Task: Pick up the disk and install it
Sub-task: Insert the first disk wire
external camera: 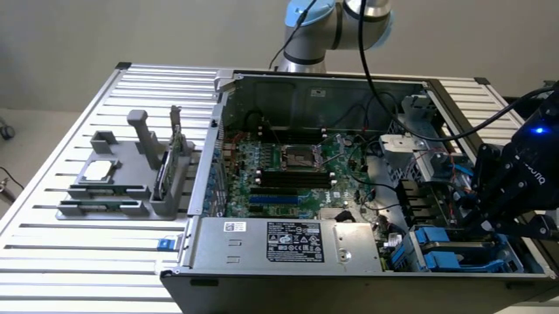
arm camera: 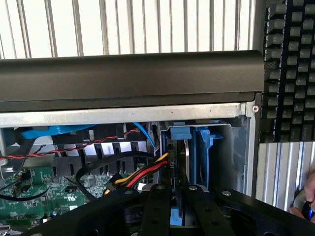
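Disk [arm camera: 189,162] sits on edge in its blue carrier inside the drive bay at the corner of the open computer case [external camera: 288,82] — seen in the wrist view just beyond the tool [arm camera: 173,206]. The tool's two black fingers [arm camera: 155,211] stand close together around the disk's near edge; whether they actually pinch it, I cannot tell. In the exterior view the tool [external camera: 493,226] hangs over the bay at the view's right, above blue carriers [external camera: 441,248]. The case rests on a slatted counter [external camera: 70,261].
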Controlling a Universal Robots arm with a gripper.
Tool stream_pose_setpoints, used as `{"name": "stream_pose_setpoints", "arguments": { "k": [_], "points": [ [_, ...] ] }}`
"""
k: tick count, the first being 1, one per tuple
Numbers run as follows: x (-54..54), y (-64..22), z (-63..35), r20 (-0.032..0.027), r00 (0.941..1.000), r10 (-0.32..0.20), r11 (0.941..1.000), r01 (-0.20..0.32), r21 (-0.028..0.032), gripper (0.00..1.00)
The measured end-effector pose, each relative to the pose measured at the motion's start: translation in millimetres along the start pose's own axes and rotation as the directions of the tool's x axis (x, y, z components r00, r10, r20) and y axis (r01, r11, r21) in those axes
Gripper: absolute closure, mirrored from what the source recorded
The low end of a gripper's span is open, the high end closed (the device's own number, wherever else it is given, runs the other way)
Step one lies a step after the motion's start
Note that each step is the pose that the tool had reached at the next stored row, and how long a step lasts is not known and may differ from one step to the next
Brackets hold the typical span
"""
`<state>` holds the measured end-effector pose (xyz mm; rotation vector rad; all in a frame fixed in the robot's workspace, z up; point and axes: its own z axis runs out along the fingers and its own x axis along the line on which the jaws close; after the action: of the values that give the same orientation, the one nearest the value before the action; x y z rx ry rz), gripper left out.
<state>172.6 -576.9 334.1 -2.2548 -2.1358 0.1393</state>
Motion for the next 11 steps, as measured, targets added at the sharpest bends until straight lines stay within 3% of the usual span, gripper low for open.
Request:
{"name": "stream_pose_setpoints", "arguments": {
  "k": [4, 5, 11],
  "points": [
    [-0.1, -0.1, -1.9, -0.0007, 1.0000, 0.000, 1.0000, 0.000, 0.0000, 0.82],
    [-0.2, -0.4, -4.7, -0.0002, 1.0000, 0.000, 1.0000, 0.000, 0.0000, 0.75],
    [-1.3, -2.5, -29.0, 0.0001, 1.0000, 0.000, 1.0000, 0.000, 0.0003, 0.75]
  ]
}}
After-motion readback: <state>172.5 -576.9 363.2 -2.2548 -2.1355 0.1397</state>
